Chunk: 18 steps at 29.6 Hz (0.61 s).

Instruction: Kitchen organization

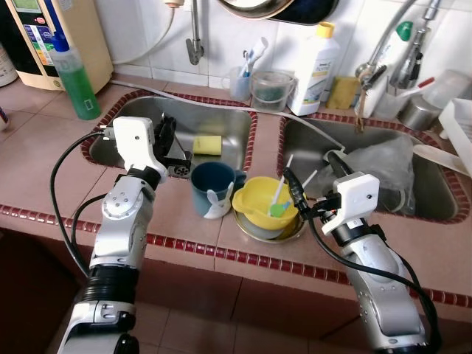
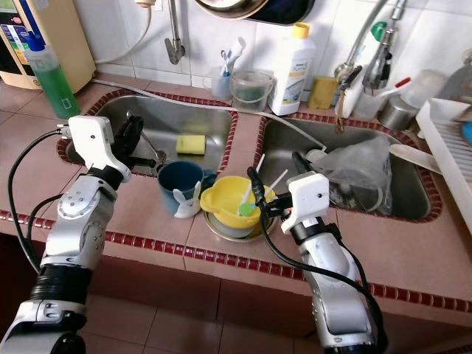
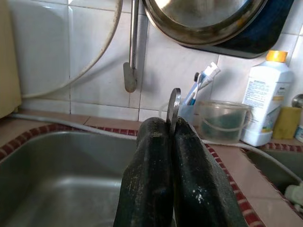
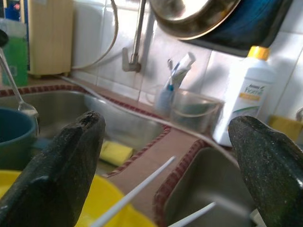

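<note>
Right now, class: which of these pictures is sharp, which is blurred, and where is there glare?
Eye views: sharp, evenly lit, faint sheen on the sink. Left wrist view: fingers crisp, pinching a spoon. Right wrist view: soft, fingers and bottle blurred.

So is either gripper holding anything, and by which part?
The left gripper is shut on a metal spoon, pinching its handle end. The right gripper is open, holding nothing, near the yellow bowl.
</note>
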Available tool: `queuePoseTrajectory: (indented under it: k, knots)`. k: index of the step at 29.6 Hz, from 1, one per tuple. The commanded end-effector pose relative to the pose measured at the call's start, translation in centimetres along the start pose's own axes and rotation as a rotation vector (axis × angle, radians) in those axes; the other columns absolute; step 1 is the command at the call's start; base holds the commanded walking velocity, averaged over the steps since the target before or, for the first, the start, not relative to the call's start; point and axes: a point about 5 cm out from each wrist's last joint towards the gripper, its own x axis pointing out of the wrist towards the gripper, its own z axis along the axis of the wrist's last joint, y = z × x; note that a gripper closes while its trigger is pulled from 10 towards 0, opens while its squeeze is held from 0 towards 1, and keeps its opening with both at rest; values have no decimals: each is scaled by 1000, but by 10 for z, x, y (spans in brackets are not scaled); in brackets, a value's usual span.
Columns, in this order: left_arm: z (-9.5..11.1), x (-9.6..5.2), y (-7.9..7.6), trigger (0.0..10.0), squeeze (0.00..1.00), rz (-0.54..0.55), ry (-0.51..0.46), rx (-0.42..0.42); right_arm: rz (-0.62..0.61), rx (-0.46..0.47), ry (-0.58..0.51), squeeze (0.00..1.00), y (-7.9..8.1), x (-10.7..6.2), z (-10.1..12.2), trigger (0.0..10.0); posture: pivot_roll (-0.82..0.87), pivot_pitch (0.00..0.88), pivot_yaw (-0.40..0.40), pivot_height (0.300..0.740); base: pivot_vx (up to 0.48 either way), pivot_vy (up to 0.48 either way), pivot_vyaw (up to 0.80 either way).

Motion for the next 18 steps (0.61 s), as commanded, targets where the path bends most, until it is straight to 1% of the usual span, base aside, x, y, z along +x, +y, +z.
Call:
queuePoseTrajectory:
  k: [1, 9, 12, 13, 14, 16, 17, 18]
  knots:
    - [5, 3, -8, 10000, 0, -28, -20, 3, -2, -9, -1, 0, -4, -3, 3, 10000, -10, 0, -34, 740, 289, 0, 0]
    - [6, 3, -9, 10000, 0, -28, -19, 5, 24, 4, 15, 0, 0, -5, 2, 10000, -9, 0, -38, 740, 273, 0, 0]
    - [4, 4, -9, 10000, 0, -19, -4, 14, 52, 46, 44, 0, 4, -7, 1, 10000, -9, 0, -38, 740, 0, 0, 0]
    - [3, 4, -9, 10000, 0, -12, -1, 25, 56, 49, 51, 0, 5, -8, 0, 10000, -9, 0, -38, 740, 0, 0, 0]
    - [0, 3, -9, 10000, 0, -18, 11, 54, 59, 61, 68, 0, 6, -10, -1, 10000, -14, 0, -39, 740, 0, 0, 0]
    - [-3, 4, -10, 10000, 0, -26, 32, 72, 57, 76, 83, 0, 7, -11, -2, 10000, -14, 0, -39, 740, 0, 0, 0]
    - [-5, 4, -11, 10000, 0, -35, 41, 83, 61, 105, 102, 0, 8, -13, -2, 10000, -21, 0, -37, 740, 0, 0, 0]
    - [-5, 5, -11, 10000, 0, -38, 41, 85, 63, 113, 106, 0, 9, -14, -2, 10000, -21, 0, -37, 740, 0, 0, 0]
